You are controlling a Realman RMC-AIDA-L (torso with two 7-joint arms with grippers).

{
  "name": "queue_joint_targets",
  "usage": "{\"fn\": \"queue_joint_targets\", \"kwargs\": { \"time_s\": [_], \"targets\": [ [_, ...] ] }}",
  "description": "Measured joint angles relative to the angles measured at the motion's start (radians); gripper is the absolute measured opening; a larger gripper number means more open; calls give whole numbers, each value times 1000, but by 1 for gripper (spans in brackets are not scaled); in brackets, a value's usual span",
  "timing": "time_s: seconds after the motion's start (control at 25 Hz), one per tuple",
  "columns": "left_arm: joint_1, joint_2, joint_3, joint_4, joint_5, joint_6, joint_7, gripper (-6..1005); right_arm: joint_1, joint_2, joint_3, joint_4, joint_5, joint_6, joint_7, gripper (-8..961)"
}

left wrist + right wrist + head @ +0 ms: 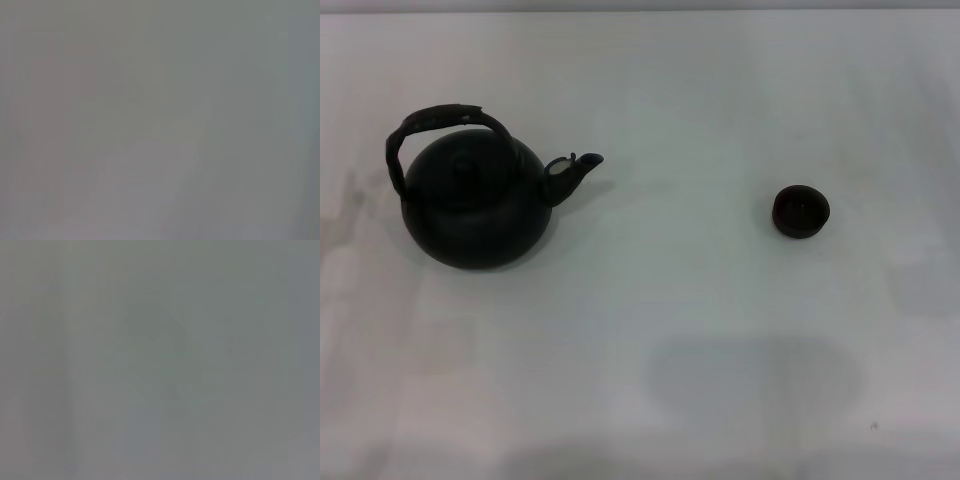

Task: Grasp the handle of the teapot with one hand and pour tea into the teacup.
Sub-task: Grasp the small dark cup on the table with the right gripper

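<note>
Teapot (475,205): I see it on the left side of the white counter (670,320), upright, black and round, its spout pointing toward the right, roughly at the cup.
Handle (440,118): arched hoop standing over the lid, leaning a little toward the far-left side; nothing is touching it.
Teacup (801,211): small, dark, standing upright on the right side of the counter, well apart from the teapot. I cannot tell whether there is any liquid inside; the inside just reads dark.
Left arm: not in my head view. Its wrist camera gives me only a flat grey field, nothing I can identify.
Right arm: same story, absent from the head view, wrist camera showing plain grey.
Jaws: I cannot tell whether either pair is spread or pressed together; neither shows in any view.
Contact: none. Pot and cup both sit free on the counter.
Progress: I judge the task at its very start. Handle not gripped, pot not lifted, no pouring.
Remaining: reach in, close on the hoop, lift, carry the spout over the cup, tilt, pour.
Arm choice: my guess is the left, since the pot sits on that side.
Concern: cup is tiny next to the pot and the gap is wide, so spout aim will need care.
</note>
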Motion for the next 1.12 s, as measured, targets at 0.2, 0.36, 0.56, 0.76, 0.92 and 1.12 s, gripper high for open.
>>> {"fn": "queue_joint_targets", "kwargs": {
  "time_s": [0.2,0.36,0.56,0.76,0.92,1.12],
  "targets": [
    [1,-1,2,0,1,0,0,774,3,0,1,0,0,-1,0,848],
    [3,-2,2,-3,1,0,0,774,7,0,-3,-5,-2,-2,-1,849],
    [4,-3,4,-6,2,2,0,774,7,0,-7,-9,-5,-3,-1,849],
    [1,-4,4,-8,2,3,0,774,7,0,-10,-12,-7,2,4,850],
    [1,-4,3,-8,4,3,0,774,3,-2,-52,-56,-25,16,38,850],
    [2,-4,4,-8,4,3,0,774,-10,-12,-205,-242,-113,40,212,851]
  ]
}}
